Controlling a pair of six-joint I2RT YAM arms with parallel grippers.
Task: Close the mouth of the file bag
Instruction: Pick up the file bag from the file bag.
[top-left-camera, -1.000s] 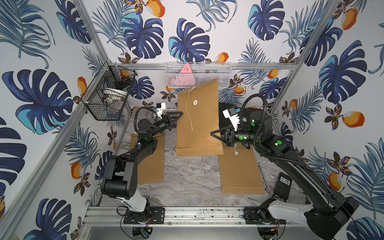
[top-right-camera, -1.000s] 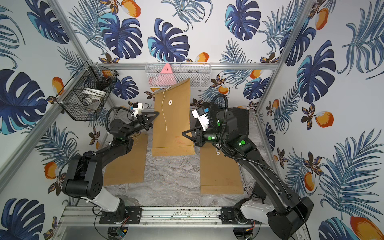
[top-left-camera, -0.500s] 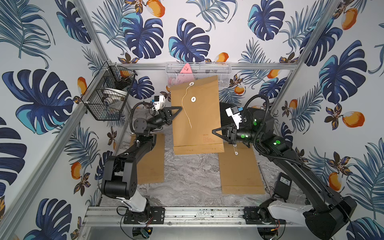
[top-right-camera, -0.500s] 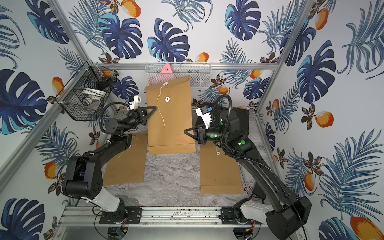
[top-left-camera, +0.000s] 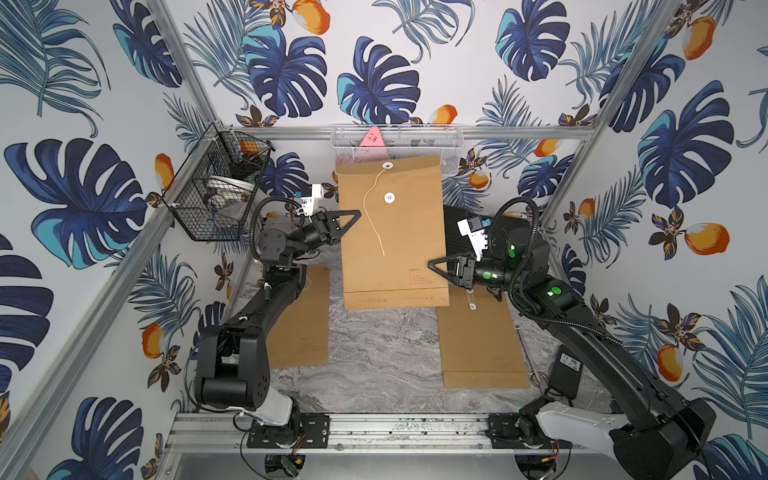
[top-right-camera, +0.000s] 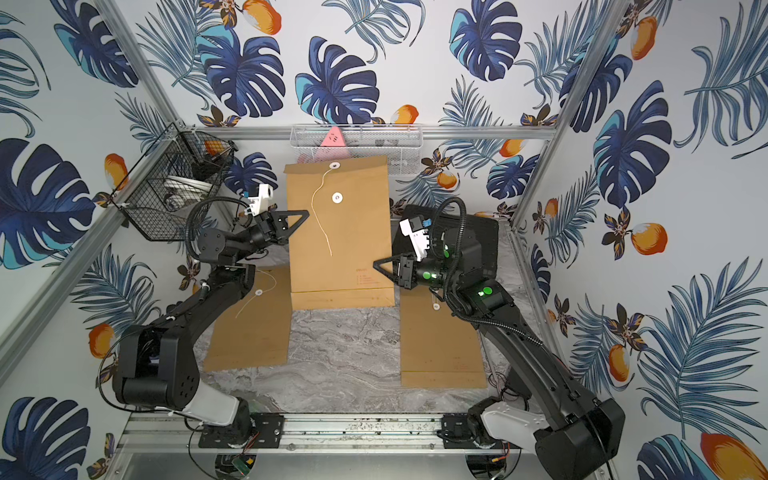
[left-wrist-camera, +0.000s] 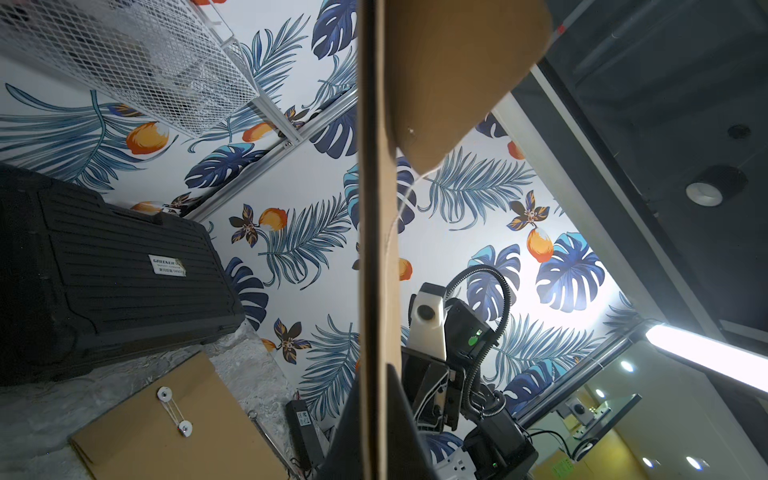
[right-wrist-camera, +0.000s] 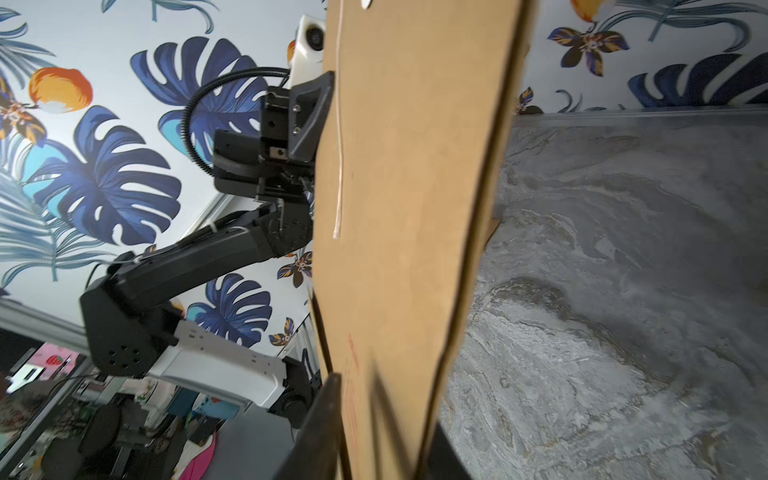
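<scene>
Robot lab cell: aluminium frame (top-left-camera: 519, 132), leaf-print wall panels (top-left-camera: 436, 54), marble-look tabletop (top-left-camera: 382, 353), base rail (top-left-camera: 407, 428)

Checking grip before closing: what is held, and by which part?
Left end effector pinches the file bag by its nearer long edge, toward the mouth. Right end effector straddles the opposite edge; grip cannot be told.

File bag (top-left-camera: 409, 243) bars centre; two more lie on the tabletop (top-left-camera: 382, 353).

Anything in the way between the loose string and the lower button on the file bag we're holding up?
Nothing visible. The string hangs loose down the file bag's face beside the lower button, bare paper between them. The left gripper and right gripper sit at the bag's side edges, clear of both.
</scene>
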